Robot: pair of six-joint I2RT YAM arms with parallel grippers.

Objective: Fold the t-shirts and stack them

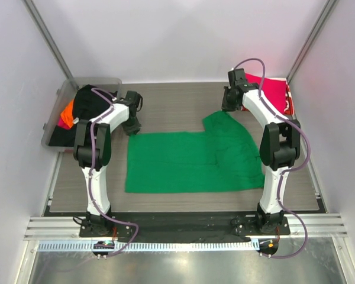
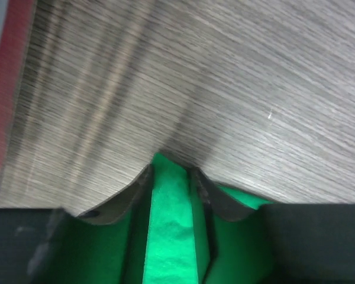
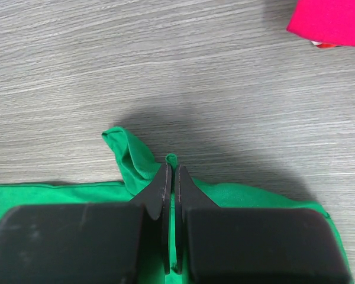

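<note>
A bright green t-shirt [image 1: 183,163] lies spread on the wooden table. Its back right part is lifted to my right gripper [image 1: 227,108]. In the right wrist view that gripper [image 3: 171,168] is shut on a small fold of the green t-shirt [image 3: 130,160]. My left gripper [image 1: 132,127] is low over the shirt's back left corner. In the left wrist view its jaws [image 2: 170,168] stand apart, with a strip of green cloth [image 2: 168,225] between them. A magenta-pink t-shirt [image 1: 273,92] lies folded at the back right.
A clear plastic tub [image 1: 54,112] stands at the back left, holding a black t-shirt [image 1: 86,100] and an orange one [image 1: 67,110]. White walls close in both sides and the back. The magenta-pink t-shirt [image 3: 331,21] lies just past the right gripper.
</note>
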